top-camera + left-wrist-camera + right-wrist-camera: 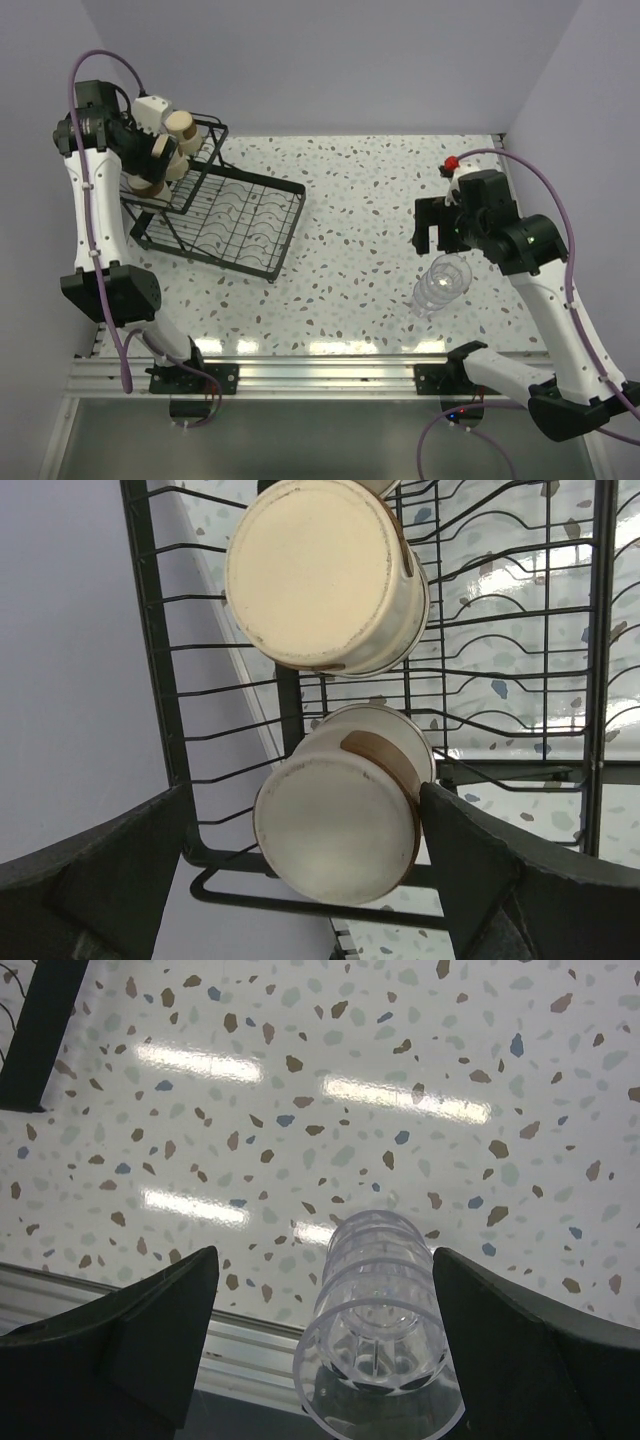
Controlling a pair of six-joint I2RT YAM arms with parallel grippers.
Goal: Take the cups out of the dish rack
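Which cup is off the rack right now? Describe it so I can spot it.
Look at the speckled table, right side, away from the dish rack. Just ahead of the right end effector sits a clear ribbed cup. Unlike the cream cups in the rack, it is see-through and alone.

We see a robotics lab cell staged like a kitchen corner. Plain lavender walls (330,60) box in a speckled surface (370,270). The left arm (95,205) and right arm (555,300) stand bolted to an aluminium rail (320,378) at its near edge. Purple cables (98,53) loop from them, and a dish rack (255,215) sits on the surface.
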